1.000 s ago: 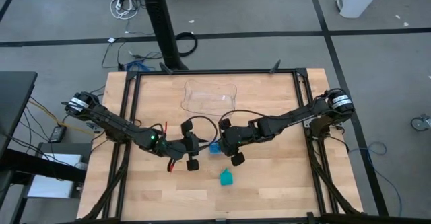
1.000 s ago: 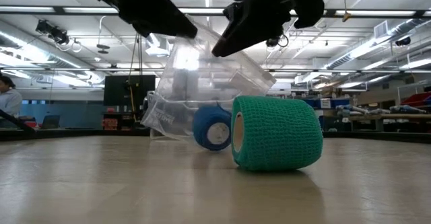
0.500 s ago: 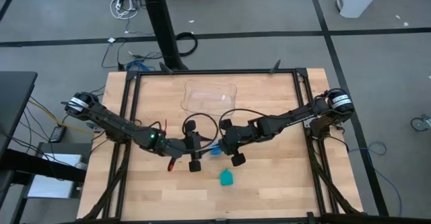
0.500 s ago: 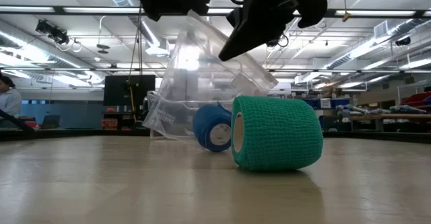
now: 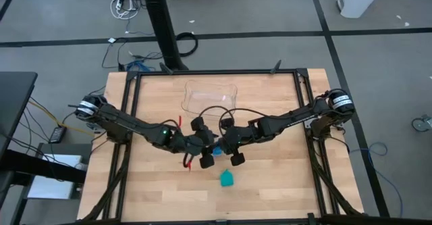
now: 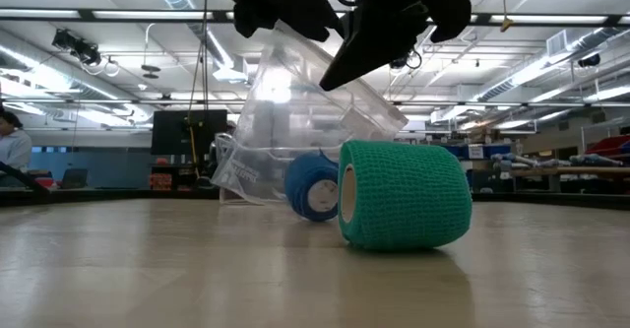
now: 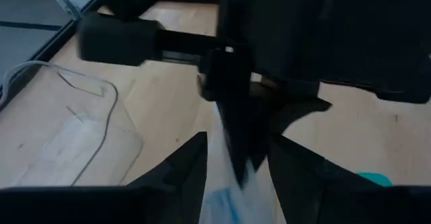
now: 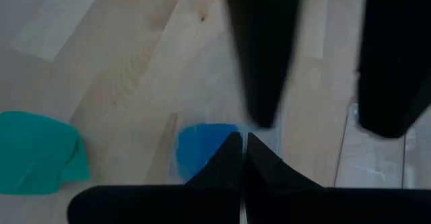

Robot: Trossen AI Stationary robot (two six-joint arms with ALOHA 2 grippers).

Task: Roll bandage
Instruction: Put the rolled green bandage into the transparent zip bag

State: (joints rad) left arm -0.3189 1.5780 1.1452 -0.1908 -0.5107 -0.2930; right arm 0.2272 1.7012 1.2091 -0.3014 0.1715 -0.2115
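The teal bandage (image 5: 227, 178) is a stubby roll lying on its curved side near the table's front, with no gripper on it; the low view shows it in front (image 6: 404, 195). Behind it a small blue roll (image 6: 313, 185) sits at the bottom of a clear plastic wrapper (image 6: 295, 121). My right gripper (image 5: 224, 146) is shut on that wrapper above the blue roll. My left gripper (image 5: 204, 151) stands open right beside it, one finger on either side of the film in the left wrist view (image 7: 236, 177). My right gripper pinches the wrapper's upper part (image 7: 225, 150) between its two shut fingers, slanting down from the table's right side. The film hangs below the fingers, and the blue roll (image 8: 202, 153) in its bottom rests on the table. Whether my left gripper touches the film, I cannot tell.
A clear plastic tray (image 5: 210, 96) lies flat at the table's far middle. Black frame rails (image 5: 128, 117) run along the left, right and far edges. Bare wood lies on both sides of the teal roll at the front.
My left gripper has moved toward the table's right edge and a little up, closing in on my right gripper and the wrapper. My right gripper, the blue roll and the teal bandage have stayed where they were.
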